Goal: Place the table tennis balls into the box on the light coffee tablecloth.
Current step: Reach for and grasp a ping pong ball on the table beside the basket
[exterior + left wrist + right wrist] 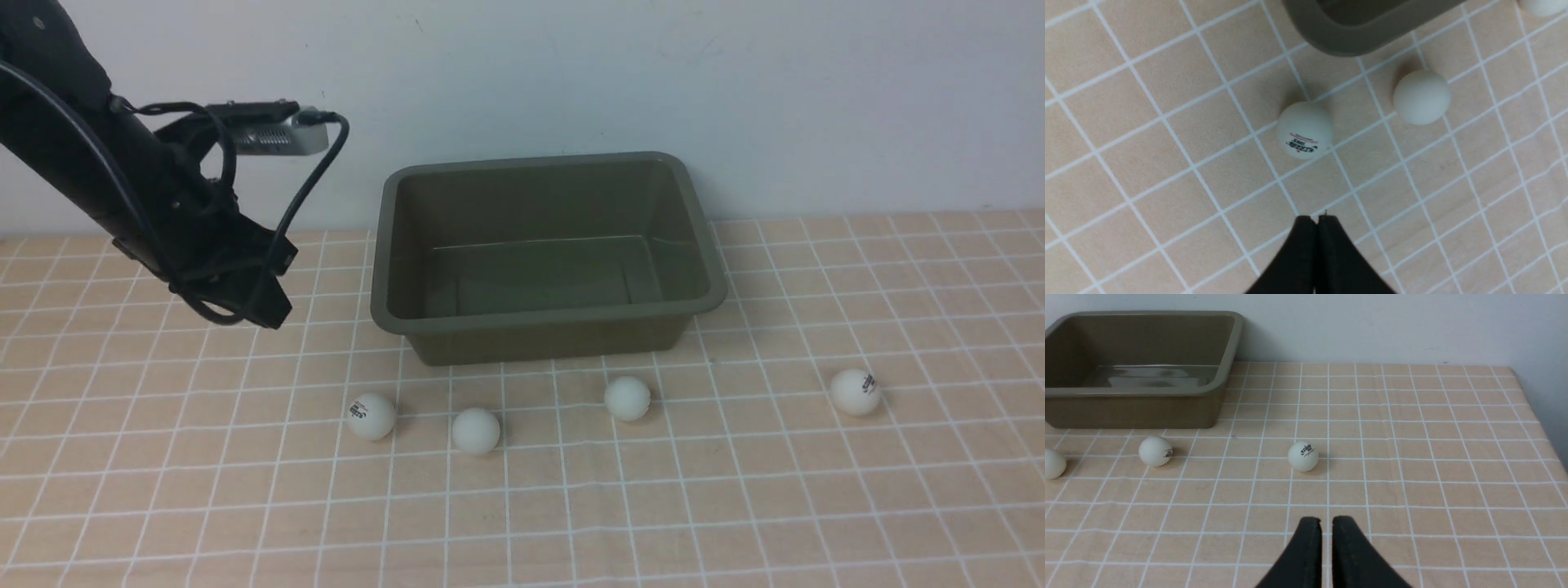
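Fingers of the left arm [1300,257] are pressed tip to tip with nothing between them; the right fingers [1306,551] show only a thin slit between them and are likewise empty. Beneath both, the peach-beige, white-gridded light coffee tablecloth [735,506] covers the desk. On it, by the wall, stands the olive-green rectangular plastic box [547,320], empty, its long axis running left to right. All four small white plastic table tennis balls [475,430] lie on the cloth in a loose row before the box's near wall, none inside. A printed ball [371,416] is farthest left, a plain ball just beside it, a third ball [627,398] near the middle, and a fourth ball [856,391] well apart to the right. The coming grasp probably turns on the printed ball [1304,130]: it lies straight ahead of the left fingers, between them and the box's corner [1347,41], so the left arm is nearer. Only the right wrist view shows the right fingers, which point toward the fourth ball [1303,456]; only the front view shows the whole row.
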{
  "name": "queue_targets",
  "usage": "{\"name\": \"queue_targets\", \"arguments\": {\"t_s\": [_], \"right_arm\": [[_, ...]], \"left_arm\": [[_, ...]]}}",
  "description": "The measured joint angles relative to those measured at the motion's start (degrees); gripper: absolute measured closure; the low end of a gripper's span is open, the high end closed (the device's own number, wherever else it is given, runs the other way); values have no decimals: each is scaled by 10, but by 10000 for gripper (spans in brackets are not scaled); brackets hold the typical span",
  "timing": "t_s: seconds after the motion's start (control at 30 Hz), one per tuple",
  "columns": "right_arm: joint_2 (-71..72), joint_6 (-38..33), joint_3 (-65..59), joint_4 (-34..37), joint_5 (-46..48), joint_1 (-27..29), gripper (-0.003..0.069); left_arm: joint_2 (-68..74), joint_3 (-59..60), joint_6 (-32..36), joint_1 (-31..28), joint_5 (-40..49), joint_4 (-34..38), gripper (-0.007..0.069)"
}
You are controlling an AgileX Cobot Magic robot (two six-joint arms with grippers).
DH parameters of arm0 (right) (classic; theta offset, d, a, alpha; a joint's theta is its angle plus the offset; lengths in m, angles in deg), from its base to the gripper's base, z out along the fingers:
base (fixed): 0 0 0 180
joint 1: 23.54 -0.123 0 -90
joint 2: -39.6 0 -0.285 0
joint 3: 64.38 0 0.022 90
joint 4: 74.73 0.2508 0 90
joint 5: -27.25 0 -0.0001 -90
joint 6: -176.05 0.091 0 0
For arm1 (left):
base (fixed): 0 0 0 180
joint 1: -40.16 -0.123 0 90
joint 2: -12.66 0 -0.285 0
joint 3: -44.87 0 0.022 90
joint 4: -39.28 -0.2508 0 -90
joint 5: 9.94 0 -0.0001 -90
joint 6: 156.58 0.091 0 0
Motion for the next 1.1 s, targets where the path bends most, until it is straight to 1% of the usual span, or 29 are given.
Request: {"name": "queue_targets", "arguments": {"t_s": [0.17, 0.27, 0.37, 0.43, 0.53, 0.63, 0.7, 0.77, 0.83, 0.87, 0.9, 0.97, 1.03, 1.1], "right_arm": [[0, 0, 0, -8, 0, 0, 626], [0, 0, 0, -9, 0, 0, 626], [0, 0, 0, -11, 0, 0, 626], [0, 0, 0, -11, 0, 0, 626], [0, -1, 0, -12, 0, 0, 626], [0, -3, 0, -17, -5, 0, 626], [0, -8, 0, -22, -13, 0, 626], [0, -10, 0, -23, -15, 0, 626], [0, -12, 0, -24, -16, 0, 626], [0, -12, 0, -24, -17, 0, 626], [0, -13, 0, -24, -18, 0, 626], [0, -16, 0, -24, -22, 0, 626], [0, -16, 0, -25, -24, 0, 626], [0, -16, 0, -25, -27, 0, 626]], "left_arm": [[-75, 44, -33, 29, 7, -6, 690], [-98, 81, -46, 48, 7, -29, 690], [-94, 114, -64, 53, -27, -69, 690], [-85, 117, -68, 53, -50, -76, 690], [-65, 118, -68, 53, -95, -63, 683], [-43, 118, -55, 53, -108, -30, 647], [-17, 118, -27, 53, -108, -4, 568], [-4, 118, -11, 53, -108, 2, 506], [10, 118, 7, 53, -109, 2, 420], [11, 118, 8, 53, -109, 2, 403], [20, 118, 14, 53, -114, 2, 345], [30, 118, 21, 53, -130, 8, 271], [37, 118, 25, 53, -153, 14, 226], [43, 118, 37, 55, -171, 17, 206]]}}
